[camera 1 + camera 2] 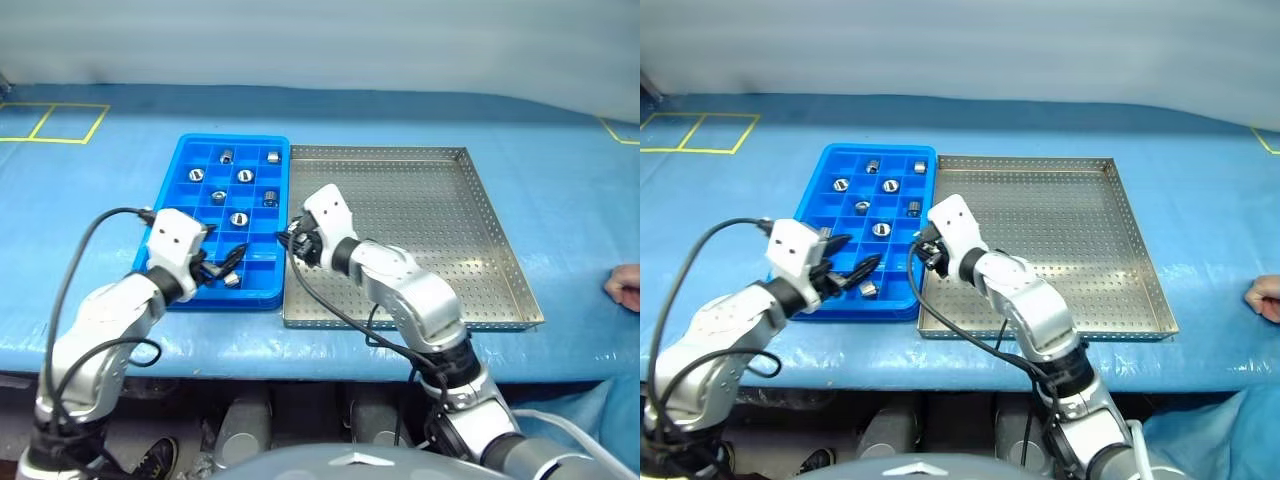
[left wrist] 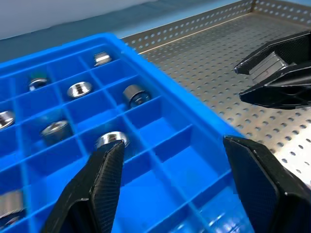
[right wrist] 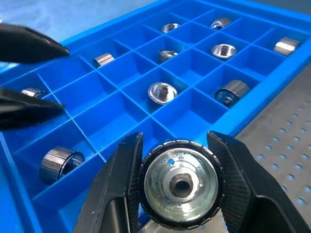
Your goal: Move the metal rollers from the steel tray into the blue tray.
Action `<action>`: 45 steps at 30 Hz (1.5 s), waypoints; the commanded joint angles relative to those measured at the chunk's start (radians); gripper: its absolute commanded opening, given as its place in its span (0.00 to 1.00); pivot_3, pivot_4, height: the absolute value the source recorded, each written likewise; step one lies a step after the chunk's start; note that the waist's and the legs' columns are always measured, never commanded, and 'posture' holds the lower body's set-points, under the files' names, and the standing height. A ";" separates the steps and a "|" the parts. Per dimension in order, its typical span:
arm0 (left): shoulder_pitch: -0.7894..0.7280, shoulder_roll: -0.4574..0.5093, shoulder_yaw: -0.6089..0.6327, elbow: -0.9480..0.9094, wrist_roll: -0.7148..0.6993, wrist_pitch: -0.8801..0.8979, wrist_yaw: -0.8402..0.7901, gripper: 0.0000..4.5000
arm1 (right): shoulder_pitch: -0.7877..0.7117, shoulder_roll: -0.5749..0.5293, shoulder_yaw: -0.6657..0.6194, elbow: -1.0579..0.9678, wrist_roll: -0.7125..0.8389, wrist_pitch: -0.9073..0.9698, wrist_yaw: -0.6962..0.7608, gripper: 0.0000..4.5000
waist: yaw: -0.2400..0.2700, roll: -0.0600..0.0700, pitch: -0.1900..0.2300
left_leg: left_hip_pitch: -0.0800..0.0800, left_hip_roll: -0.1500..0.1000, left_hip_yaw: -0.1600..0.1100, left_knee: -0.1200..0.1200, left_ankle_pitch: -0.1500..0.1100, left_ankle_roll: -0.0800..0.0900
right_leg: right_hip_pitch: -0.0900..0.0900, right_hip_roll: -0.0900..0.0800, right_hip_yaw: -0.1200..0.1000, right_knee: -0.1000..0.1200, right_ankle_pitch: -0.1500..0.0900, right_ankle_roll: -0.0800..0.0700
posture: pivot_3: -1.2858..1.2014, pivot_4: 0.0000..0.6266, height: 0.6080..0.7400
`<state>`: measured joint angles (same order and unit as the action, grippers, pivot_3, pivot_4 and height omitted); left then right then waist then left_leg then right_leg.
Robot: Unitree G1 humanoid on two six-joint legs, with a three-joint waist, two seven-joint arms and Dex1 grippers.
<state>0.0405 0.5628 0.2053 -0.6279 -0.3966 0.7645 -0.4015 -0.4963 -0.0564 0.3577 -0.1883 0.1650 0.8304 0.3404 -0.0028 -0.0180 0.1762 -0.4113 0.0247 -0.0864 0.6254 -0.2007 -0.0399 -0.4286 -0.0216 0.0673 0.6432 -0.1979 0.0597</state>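
**A:** So where was the roller (image 3: pixel 180 183) at that point? In the jaws or not?

**B:** Yep, right gripper (image 1: pixel 292 240) had it pinched. In the right wrist view the roller sat square between the two black fingers (image 3: pixel 119 187), one pressed on each side, hollow end facing the camera. Jaws clamped on it, no gap that I could see.

**A:** And where was that gripper hanging?

**B:** Right at the seam where the blue tray (image 1: pixel 176 170) met the steel tray (image 1: pixel 495 235). It was raised above the blue tray's near right edge, pointing toward the compartments.

**A:** What about the left one?

**B:** Left gripper (image 1: pixel 222 261) was over the near part of the blue tray, jaws spread fairly wide with nothing between them. In its wrist view you could see empty cells between the fingers, and the right gripper off to the side holding the roller above the perforated floor.

**A:** Any rollers already in the blue one?

**B:** A bunch, each in its own cell, mostly in the far and middle rows, plus one near the front by the left gripper (image 1: pixel 232 279). Some lay on their sides, some stood on end. I couldn't spot any loose ones on the steel tray's floor.

**A:** Anything else around?

**B:** Both trays sat side by side, touching, on a blue-covered desk (image 1: pixel 560 180). A person's hand (image 1: pixel 625 287) was poking in at the right edge.
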 commanded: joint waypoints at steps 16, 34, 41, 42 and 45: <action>0.037 -0.036 -0.017 -0.102 -0.013 0.032 0.050 0.79 | -0.078 0.077 -0.031 0.215 -0.043 -0.216 0.023 0.81 | 0.055 0.000 0.000 | 0.000 0.000 0.000 0.000 0.000 0.000 | 0.000 0.000 0.000 0.000 0.000 0.000 | 0.62 0.24 1.00; -0.471 -0.294 -0.518 0.387 0.088 -0.151 -0.154 0.79 | 0.422 -0.336 -0.314 -0.573 -0.103 0.188 -0.070 0.81 | -0.037 0.000 0.000 | -0.001 -0.003 0.003 0.002 -0.001 0.001 | 0.000 -0.003 0.002 -0.002 0.000 0.002 | 0.47 0.24 1.00; -0.583 -0.384 -0.611 0.623 0.154 -0.234 -0.229 0.79 | 0.507 -0.293 -0.359 -0.696 -0.094 0.255 -0.119 0.81 | -0.120 0.001 -0.001 | 0.000 -0.002 0.004 0.004 -0.001 0.002 | 0.000 -0.002 0.004 0.001 0.001 0.003 | 0.42 0.24 1.00; -0.594 -0.391 -0.617 0.648 0.164 -0.234 -0.234 0.79 | 0.515 -0.291 -0.370 -0.706 -0.098 0.260 -0.127 0.81 | -0.127 0.001 -0.001 | 0.000 -0.002 0.004 0.005 -0.001 0.002 | 0.000 -0.002 0.004 0.001 0.001 0.003 | 0.42 0.24 1.00; -0.607 -0.405 -0.639 0.710 0.198 -0.258 -0.250 0.79 | 0.531 -0.289 -0.392 -0.727 -0.104 0.265 -0.148 0.81 | -0.149 0.001 -0.001 | -0.001 -0.003 0.005 0.006 -0.001 0.002 | 0.001 -0.002 0.006 0.000 0.002 0.004 | 0.41 0.24 1.00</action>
<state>-0.5507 0.1752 -0.4218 0.0695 -0.2118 0.5352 -0.6383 0.0340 -0.3478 -0.0075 -0.8611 0.0701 1.0977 0.2103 -0.1520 -0.0170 0.1753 -0.4121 0.0213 -0.0816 0.6312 -0.2018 -0.0379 -0.4280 -0.0240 0.0731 0.6430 -0.1962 0.0642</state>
